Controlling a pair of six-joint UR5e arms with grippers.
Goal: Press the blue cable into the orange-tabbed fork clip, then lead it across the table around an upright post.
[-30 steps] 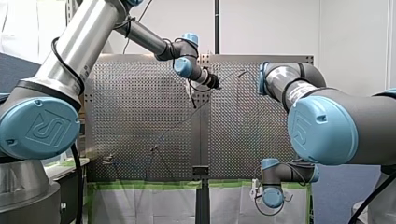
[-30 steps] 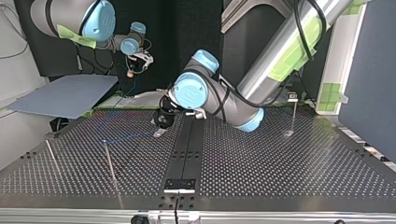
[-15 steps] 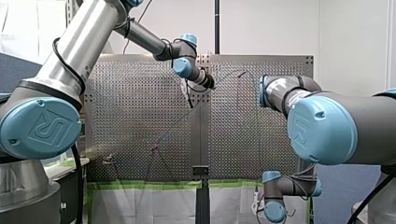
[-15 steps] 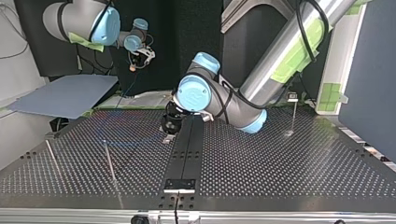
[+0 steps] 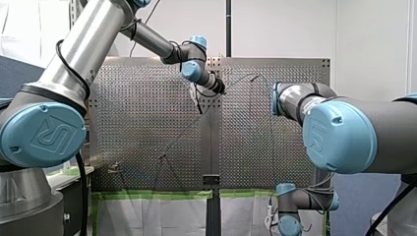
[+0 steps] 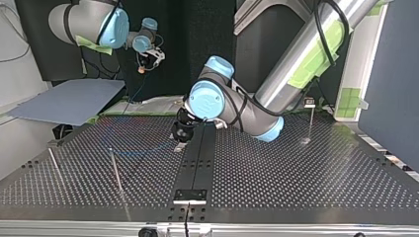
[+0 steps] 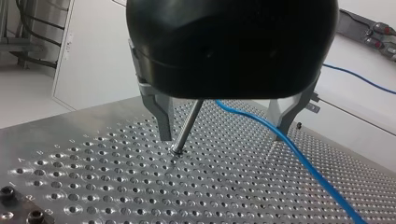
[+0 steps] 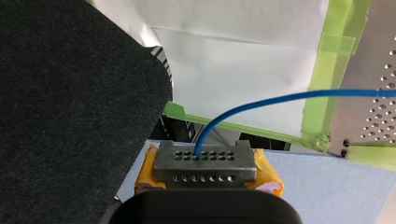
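Perforated worktop (image 6: 296, 168) — near its middle my left gripper (image 7: 223, 136) gapes empty, clear of upright post (image 7: 187, 125), blue cable (image 7: 299, 154) alongside, likely steering it; my right gripper (image 8: 205, 163), off the edge, pinches the cable — probably for tension.

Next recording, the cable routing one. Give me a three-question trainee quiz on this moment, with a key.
1. True or false: my left gripper is shut on the blue cable.
2. Where is my right gripper? A beside my left gripper; B off the table, holding the cable; C resting on the table.
3. In the left wrist view, what upright thing stands beyond the open fingers?
Key: 1 false, it is open. 2 B. 3 a metal post.
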